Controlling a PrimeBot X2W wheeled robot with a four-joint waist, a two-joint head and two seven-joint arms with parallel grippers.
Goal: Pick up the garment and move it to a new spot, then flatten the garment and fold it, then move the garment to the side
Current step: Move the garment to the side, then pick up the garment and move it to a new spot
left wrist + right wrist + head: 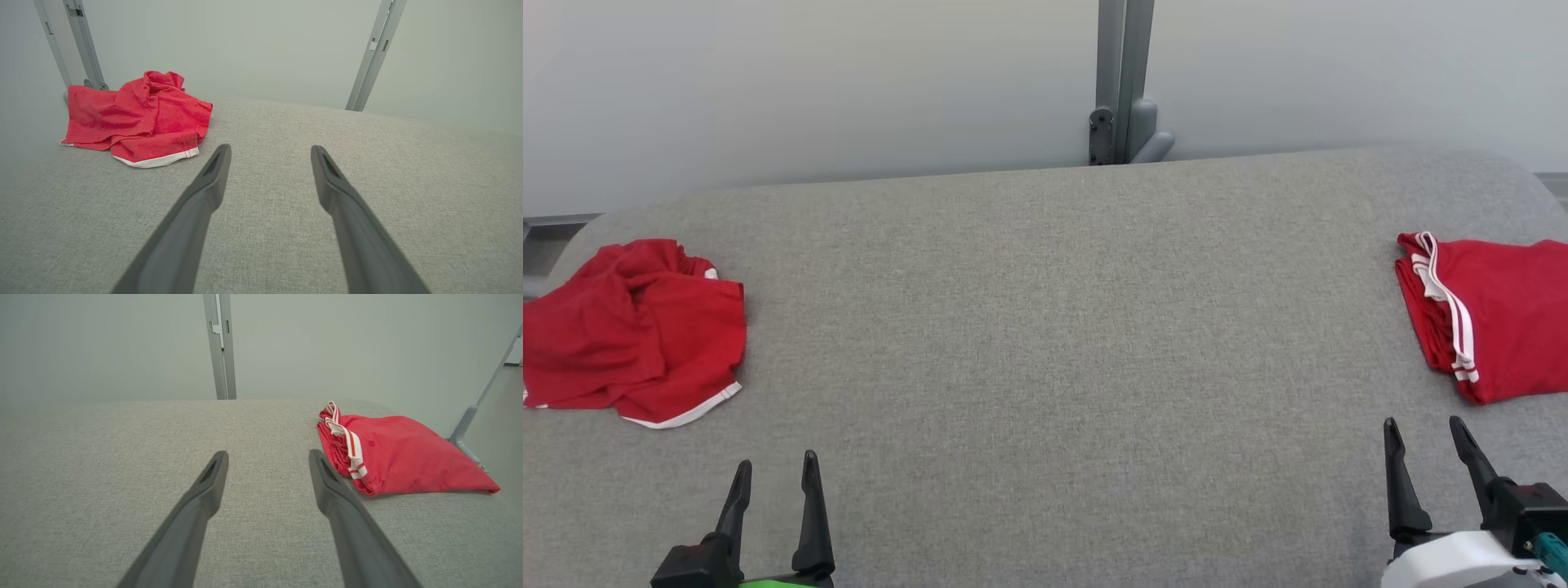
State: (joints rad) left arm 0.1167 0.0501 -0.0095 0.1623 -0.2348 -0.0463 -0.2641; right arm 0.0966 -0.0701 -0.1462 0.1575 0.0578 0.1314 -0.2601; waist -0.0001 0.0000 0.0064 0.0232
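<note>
On the left side of the grey fabric-covered desk lies a crumpled red cloth garment with a white hem, bunched so that its shape and kind cannot be made out; its far left edge is cut off by the frame in the head view. At the right side sits a folded red garment with white stripes, its outer part running off the frame there. The left hand hovers near the desk's front edge, fingers apart and holding nothing, the crumpled garment ahead of it and to its left, well apart. The right hand is likewise spread and bare, just short of the folded garment's near corner. Both wrists are cut off at the bottom. Behind the desk a grey metal post stands against a pale wall.
</note>
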